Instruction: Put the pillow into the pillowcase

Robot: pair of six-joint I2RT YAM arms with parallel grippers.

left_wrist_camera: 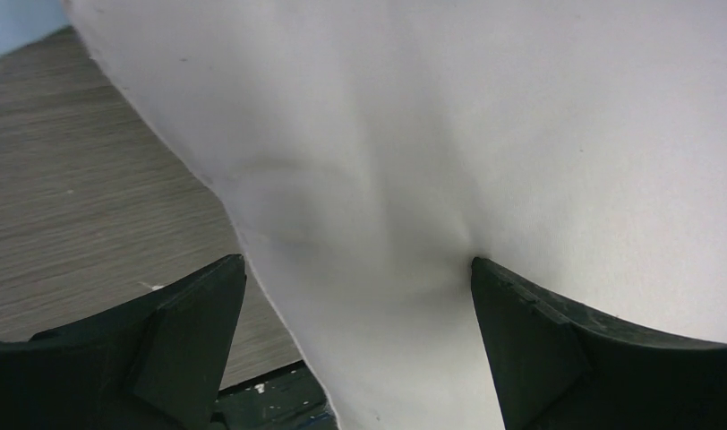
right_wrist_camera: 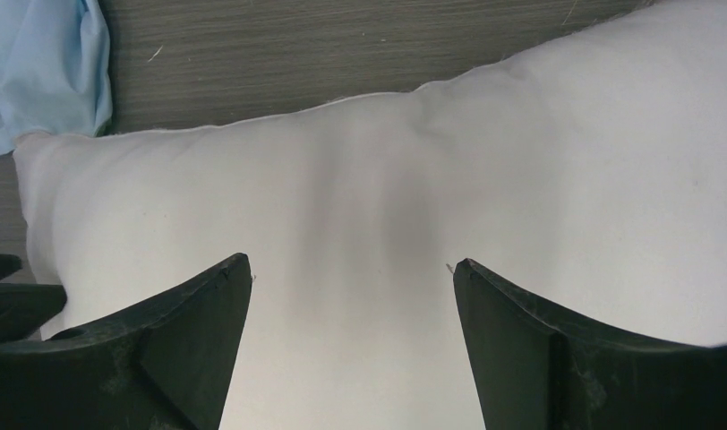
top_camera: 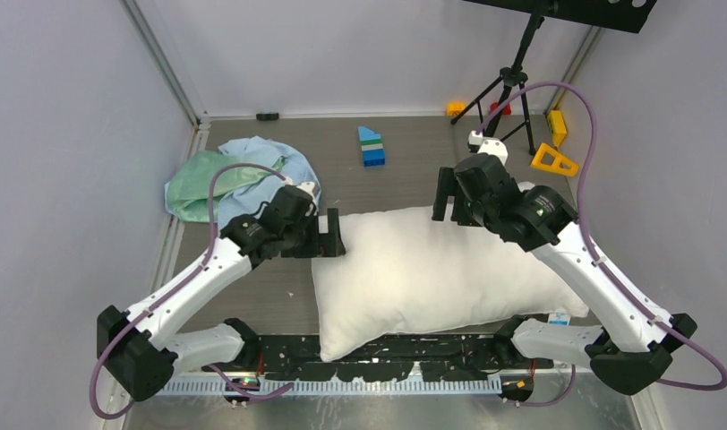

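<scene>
The plump white pillow (top_camera: 431,269) lies across the middle of the table, a small blue tag (top_camera: 559,318) at its near right corner. The crumpled pillowcase (top_camera: 235,175), light blue and mint green, sits at the back left, touching the pillow. My left gripper (top_camera: 333,235) is open at the pillow's far left corner. In the left wrist view its jaws (left_wrist_camera: 358,269) straddle the pillow's (left_wrist_camera: 449,161) edge, one fingertip (left_wrist_camera: 485,273) denting the fabric. My right gripper (top_camera: 449,197) stands open over the pillow's far edge; its wrist view (right_wrist_camera: 351,264) shows pillow (right_wrist_camera: 387,206) between the fingers and pillowcase (right_wrist_camera: 38,72) beyond.
A blue-green block stack (top_camera: 372,146) stands at the back centre. A black tripod (top_camera: 512,81) and yellow pieces (top_camera: 554,161) occupy the back right corner. Grey walls close in both sides. A black rail (top_camera: 387,349) runs along the near edge under the pillow.
</scene>
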